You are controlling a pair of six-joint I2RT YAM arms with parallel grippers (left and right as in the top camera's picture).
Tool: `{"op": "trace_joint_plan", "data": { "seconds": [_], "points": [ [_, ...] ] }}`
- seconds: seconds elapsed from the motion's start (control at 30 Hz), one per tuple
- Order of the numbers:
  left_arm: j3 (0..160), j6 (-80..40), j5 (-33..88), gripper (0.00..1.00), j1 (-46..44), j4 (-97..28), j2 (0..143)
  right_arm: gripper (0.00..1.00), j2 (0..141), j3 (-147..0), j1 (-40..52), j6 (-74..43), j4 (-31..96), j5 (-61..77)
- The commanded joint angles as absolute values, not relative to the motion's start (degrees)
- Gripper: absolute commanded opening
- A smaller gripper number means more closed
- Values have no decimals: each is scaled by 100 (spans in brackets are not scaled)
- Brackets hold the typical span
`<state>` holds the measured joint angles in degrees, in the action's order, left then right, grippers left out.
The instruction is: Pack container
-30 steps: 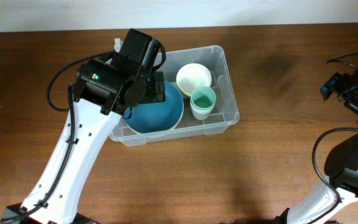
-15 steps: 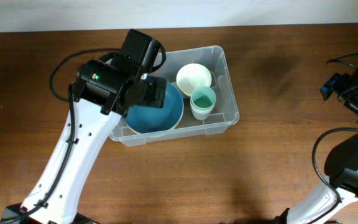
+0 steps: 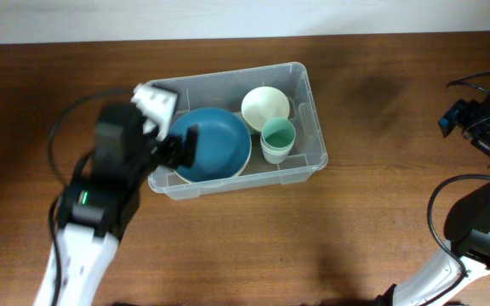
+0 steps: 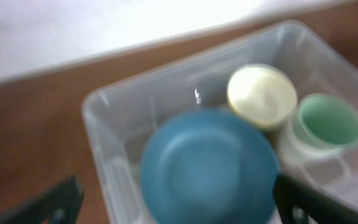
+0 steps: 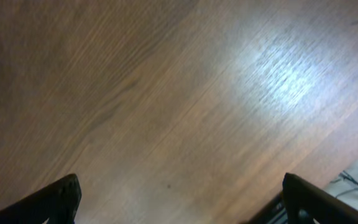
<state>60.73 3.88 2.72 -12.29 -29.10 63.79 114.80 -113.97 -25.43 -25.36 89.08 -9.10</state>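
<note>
The clear plastic container [image 3: 306, 89] sits on the table [image 3: 381, 221], left of the middle. It holds a shallow blue bowl [image 3: 219, 149], a cream bowl [image 3: 265, 106] and a pale green cup [image 3: 277, 136]. The left hand [image 4: 178, 202] hovers at its left end, fingers spread wide with nothing gripped. The right hand [image 5: 182, 202], equally wide apart and empty, hangs over bare wood far to the right. I'd reckon the bin is light, thin-walled and a bit slick, and likely to flex if squeezed mid-wall. The rim at a short end looks the surest hold, keeping it level so the dishes don't slide.
</note>
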Motion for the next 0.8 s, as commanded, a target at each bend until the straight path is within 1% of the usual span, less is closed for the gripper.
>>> {"op": "trace_joint_plan", "data": {
  "seconds": [0.0,0.13,0.4,0.6,0.77],
  "points": [
    [4668,545,982,99,-722,-2139,5223,99,11478,-11378,-2552,-2578,8908,-945],
    [3374,545,1164,99,-425,-1087,3975,99,11478,-11378,-2552,-2578,8908,-945],
    [1813,550,1007,100,-395,-183,1570,99,11478,-11378,-2552,-2578,8908,-945],
    [1472,550,965,99,-228,-21,676,99,11478,-11378,-2552,-2578,8908,-945],
    [1345,552,963,99,-82,-5,384,99,11478,-11378,-2552,-2578,8908,-945]
  ]
}}
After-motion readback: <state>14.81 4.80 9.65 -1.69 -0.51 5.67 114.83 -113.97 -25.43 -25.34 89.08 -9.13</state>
